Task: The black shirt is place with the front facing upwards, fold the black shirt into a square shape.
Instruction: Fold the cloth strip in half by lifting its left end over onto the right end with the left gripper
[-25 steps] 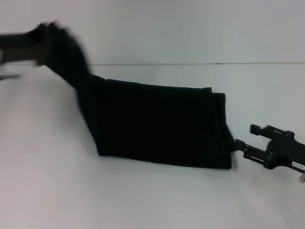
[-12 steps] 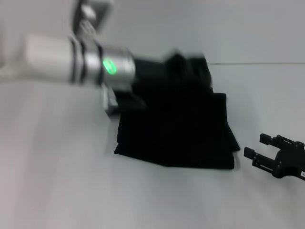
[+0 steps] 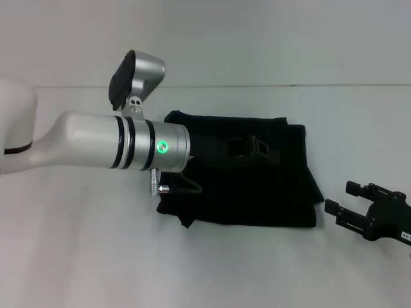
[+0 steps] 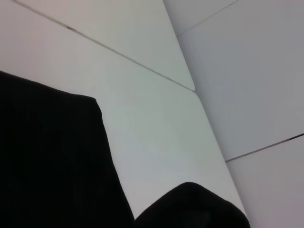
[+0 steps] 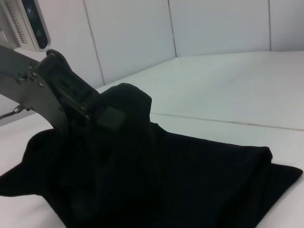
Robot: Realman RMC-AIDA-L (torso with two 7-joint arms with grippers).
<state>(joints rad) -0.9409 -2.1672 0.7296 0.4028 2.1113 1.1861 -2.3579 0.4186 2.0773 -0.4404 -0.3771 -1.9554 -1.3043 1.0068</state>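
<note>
The black shirt [image 3: 257,192] lies folded on the white table, its left part doubled over toward the right. No letters or neck label show. My left gripper [image 3: 249,149] reaches across from the left and hovers over the shirt's middle, shut on a raised bunch of the fabric. In the right wrist view the left gripper [image 5: 107,114] holds the shirt [image 5: 190,180] up in a peak. The left wrist view shows only black cloth [image 4: 47,166], table and white wall. My right gripper [image 3: 341,197] is open and empty on the table, just right of the shirt's lower right corner.
The white table [image 3: 96,256] has a seam across it at the back [image 3: 334,85]. The left arm's silver forearm [image 3: 115,147] spans the left half of the scene above the table.
My left arm has swung from the far left to over the shirt's middle, carrying the shirt's left part over to the right. My right gripper has drawn back slightly.
</note>
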